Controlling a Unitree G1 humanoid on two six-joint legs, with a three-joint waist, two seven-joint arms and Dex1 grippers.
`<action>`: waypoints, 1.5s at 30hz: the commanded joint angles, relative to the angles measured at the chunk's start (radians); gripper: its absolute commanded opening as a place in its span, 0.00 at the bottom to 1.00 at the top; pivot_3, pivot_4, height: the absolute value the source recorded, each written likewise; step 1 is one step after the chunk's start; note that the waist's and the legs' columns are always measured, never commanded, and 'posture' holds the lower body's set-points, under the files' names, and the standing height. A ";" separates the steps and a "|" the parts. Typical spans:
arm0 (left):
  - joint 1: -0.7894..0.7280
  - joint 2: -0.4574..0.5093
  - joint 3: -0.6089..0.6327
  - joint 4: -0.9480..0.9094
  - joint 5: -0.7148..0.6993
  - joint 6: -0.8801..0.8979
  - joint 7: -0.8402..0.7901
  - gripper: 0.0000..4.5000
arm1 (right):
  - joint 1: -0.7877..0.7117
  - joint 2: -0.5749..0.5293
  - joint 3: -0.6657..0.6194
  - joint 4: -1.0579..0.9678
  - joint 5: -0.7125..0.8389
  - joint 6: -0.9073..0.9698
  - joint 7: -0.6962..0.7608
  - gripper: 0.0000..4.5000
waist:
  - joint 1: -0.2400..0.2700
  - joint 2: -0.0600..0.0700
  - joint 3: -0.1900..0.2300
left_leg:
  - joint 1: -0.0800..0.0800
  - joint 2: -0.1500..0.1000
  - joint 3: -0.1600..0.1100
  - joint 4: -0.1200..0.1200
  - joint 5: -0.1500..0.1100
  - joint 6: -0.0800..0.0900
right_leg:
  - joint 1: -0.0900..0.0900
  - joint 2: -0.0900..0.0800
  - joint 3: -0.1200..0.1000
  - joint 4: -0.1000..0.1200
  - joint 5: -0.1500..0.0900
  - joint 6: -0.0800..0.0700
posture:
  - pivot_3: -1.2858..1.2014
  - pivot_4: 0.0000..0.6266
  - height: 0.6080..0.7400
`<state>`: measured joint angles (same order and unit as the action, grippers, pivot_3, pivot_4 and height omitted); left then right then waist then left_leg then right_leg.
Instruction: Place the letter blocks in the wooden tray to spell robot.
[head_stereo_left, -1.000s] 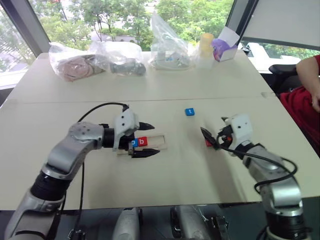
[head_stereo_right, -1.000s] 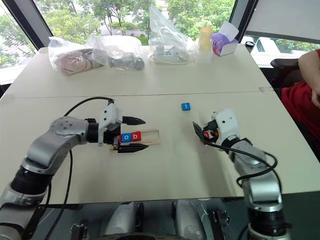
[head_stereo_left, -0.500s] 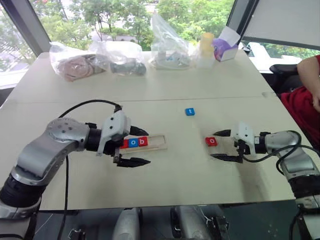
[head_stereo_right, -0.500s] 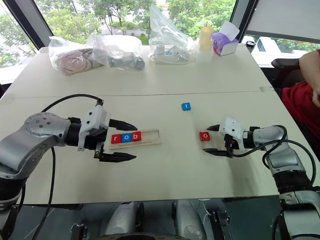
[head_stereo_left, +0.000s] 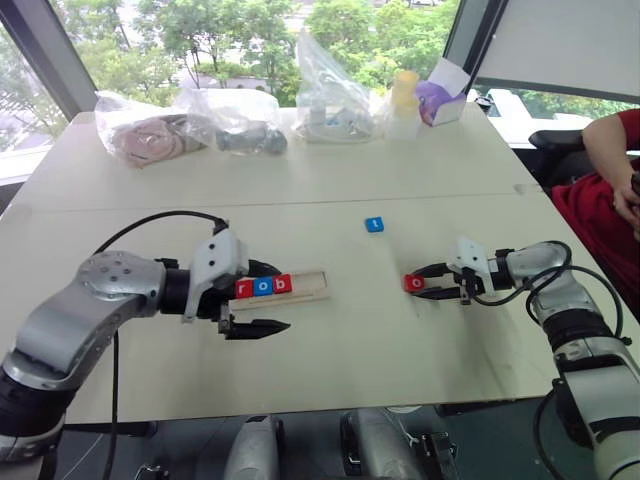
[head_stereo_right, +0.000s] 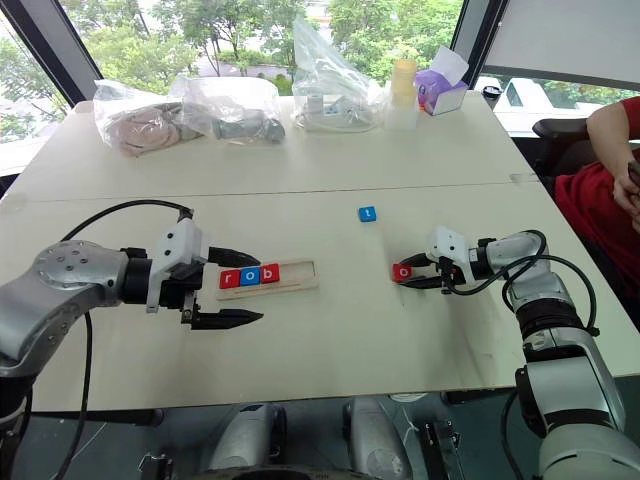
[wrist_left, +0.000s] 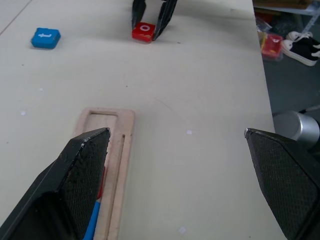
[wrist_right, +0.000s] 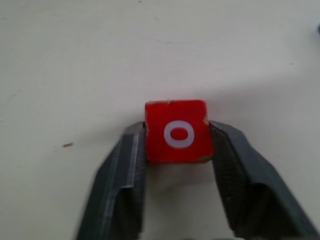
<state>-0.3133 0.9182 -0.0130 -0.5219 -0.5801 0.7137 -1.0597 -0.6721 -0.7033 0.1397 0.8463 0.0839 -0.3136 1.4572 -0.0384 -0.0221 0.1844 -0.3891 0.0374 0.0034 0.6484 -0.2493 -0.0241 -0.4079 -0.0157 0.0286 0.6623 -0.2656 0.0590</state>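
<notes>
While r, o, b sit in the wooden tray (head_stereo_left: 312, 287), blue t block (head_stereo_left: 374, 224) lies apart on the tabletop (head_stereo_left: 330, 180). Right pincer (wrist_right: 177, 145): clamped on red o block (wrist_right: 176, 131). Left pincer (head_stereo_left: 262, 298): spread wide, empty, at the tray's left end

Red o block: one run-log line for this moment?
red o block: on table, right hand shut on it | wooden tray: holds r, o, b | blue t block: loose on table | left hand: open, beside tray
</notes>
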 joint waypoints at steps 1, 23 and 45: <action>0.021 0.039 0.054 0.001 0.004 -0.013 -0.003 1.00 | 0.020 0.010 0.007 -0.071 -0.006 0.082 -0.012 0.26 | -0.001 0.000 0.000 | 0.000 0.000 0.000 0.000 0.000 0.000 | 0.000 0.000 0.000 0.000 0.000 0.000 | 0.52 0.24 1.00; 0.245 0.161 0.296 0.138 0.054 -0.065 -0.013 1.00 | -0.136 0.398 0.234 -0.473 -0.049 0.538 -0.264 0.26 | 0.006 0.003 0.002 | -0.017 0.007 0.004 0.001 0.000 -0.001 | -0.020 0.002 0.000 0.002 0.002 -0.001 | 0.52 0.24 1.00; 0.244 0.136 0.277 0.119 0.054 -0.062 0.029 1.00 | -0.172 0.438 0.255 -0.317 -0.101 0.426 -0.276 0.58 | -0.005 0.003 0.002 | -0.017 0.007 0.003 0.000 0.000 0.000 | -0.020 0.004 0.000 0.003 0.002 -0.001 | 0.52 0.24 1.00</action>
<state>-0.0700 1.0564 0.2494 -0.3881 -0.5209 0.6506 -1.0378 -0.8253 -0.2748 0.4096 0.5376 -0.0209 0.1242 1.1839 -0.0435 -0.0190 0.1866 -0.4056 0.0440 0.0067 0.6483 -0.2493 -0.0246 -0.4280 -0.0122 0.0287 0.6649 -0.2634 0.0580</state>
